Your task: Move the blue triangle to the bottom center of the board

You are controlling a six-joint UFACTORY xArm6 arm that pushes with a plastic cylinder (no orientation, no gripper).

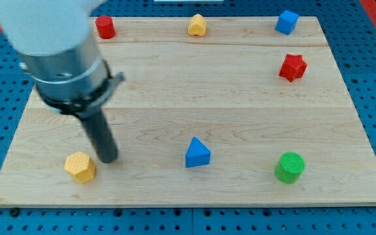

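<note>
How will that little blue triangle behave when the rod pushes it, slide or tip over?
The blue triangle sits low on a flat face, so it will probably slide on the smooth wooden board. Its slanted sides may make it turn if my tip pushes off-centre. It looks stiff.

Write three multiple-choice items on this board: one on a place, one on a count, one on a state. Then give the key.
1. Where is the blue triangle?
A. near the board's bottom centre
B. top left corner
C. right edge

2. How many red blocks are there?
A. one
B. two
C. four

3. What is my tip doing?
A. pushing the green cylinder
B. resting on the blue cube
C. standing just right of the yellow hexagon

Key: 1 A, it sits low and central. 2 B, the red cylinder and red star. 3 C, the rod ends beside that block.
</note>
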